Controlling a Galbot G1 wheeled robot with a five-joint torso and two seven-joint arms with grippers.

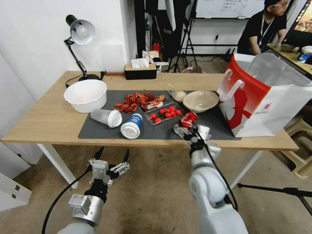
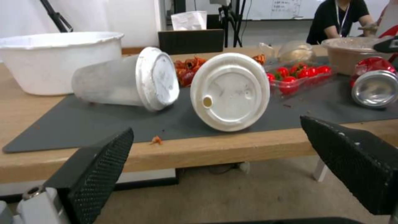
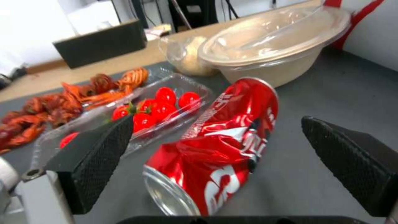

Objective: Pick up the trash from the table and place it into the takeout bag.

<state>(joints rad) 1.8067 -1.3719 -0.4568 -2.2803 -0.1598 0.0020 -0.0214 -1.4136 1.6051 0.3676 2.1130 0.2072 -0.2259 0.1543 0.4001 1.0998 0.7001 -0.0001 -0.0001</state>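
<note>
On the front edge of the table (image 1: pixel 48 123), the right gripper (image 1: pixel 189 131) sat low over the dark mat (image 1: pixel 97 130) with its fingers (image 3: pixel 89 161) spread wide, one on each side of the crushed red soda can (image 1: pixel 187 121), not quite touching it as far as I could tell. That can lay on its side, its silver bottom pointing back toward the robot. Just behind it sat a clear tray of cherry tomatoes (image 1: pixel 164 113), and next to that, the lidded plastic bowl (image 1: pixel 200 100), with a small clear bag (image 1: pixel 177 95) tucked beside it. A pile of crawfish shells (image 1: pixel 138 100) was spread further back on the mat.

Over to the left, the blue-white paper cup (image 1: pixel 131 126) and the frosted cup (image 1: pixel 105 117) were both tipped over near the mat's front edge, lids facing the robot. A big white bowl (image 1: pixel 85 95) stood on the bare wood beside them, with a desk lamp (image 1: pixel 79 45) and a black tissue box (image 1: pixel 140 71) at the back.

The takeout bag (image 1: pixel 256 97) stood upright and open at the right end of the table, near the can but not touching it.

The left gripper (image 1: pixel 112 157) hung at about table height out in front, claws spread too, holding nothing.
</note>
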